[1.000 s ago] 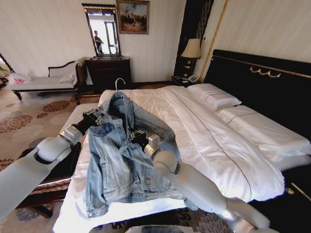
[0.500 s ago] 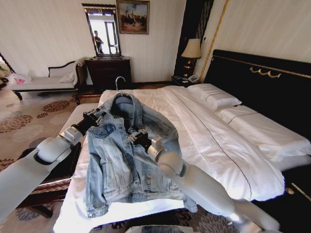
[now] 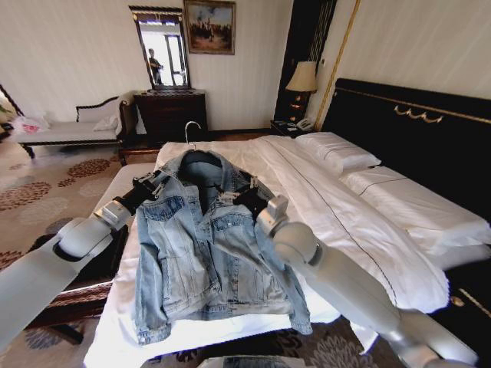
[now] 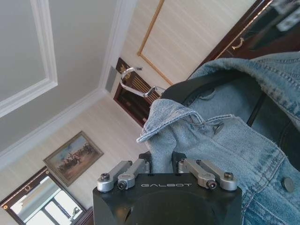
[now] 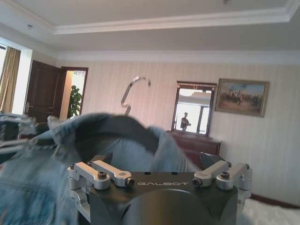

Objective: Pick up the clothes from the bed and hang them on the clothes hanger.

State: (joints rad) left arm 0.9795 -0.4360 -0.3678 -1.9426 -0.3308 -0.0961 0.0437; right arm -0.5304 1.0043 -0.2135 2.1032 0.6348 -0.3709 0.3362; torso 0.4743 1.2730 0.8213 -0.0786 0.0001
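The light blue denim jacket (image 3: 207, 245) hangs on the black clothes hanger (image 3: 198, 157), whose metal hook (image 3: 190, 129) sticks up above the collar, over the foot of the white bed (image 3: 337, 215). My left gripper (image 3: 151, 184) is at the jacket's left shoulder. In the left wrist view this gripper (image 4: 162, 165) is shut on a fold of denim (image 4: 168, 122) beside the hanger (image 4: 197, 86). My right gripper (image 3: 249, 201) is at the jacket's right shoulder. Its wrist view shows this gripper (image 5: 157, 161) open, with the collar (image 5: 117, 126) and hook (image 5: 131, 91) just beyond it.
A dark padded bench (image 3: 92, 268) stands left of the bed under my left arm. The black headboard (image 3: 414, 130) and pillows (image 3: 337, 153) lie to the right. A dresser with a mirror (image 3: 169, 107), a lamp (image 3: 303, 78) and a chaise (image 3: 69, 129) line the far wall.
My right gripper has swung from the jacket's middle out to its right shoulder. The jacket's right front, bunched before, now hangs spread flat. My left arm has stayed put.
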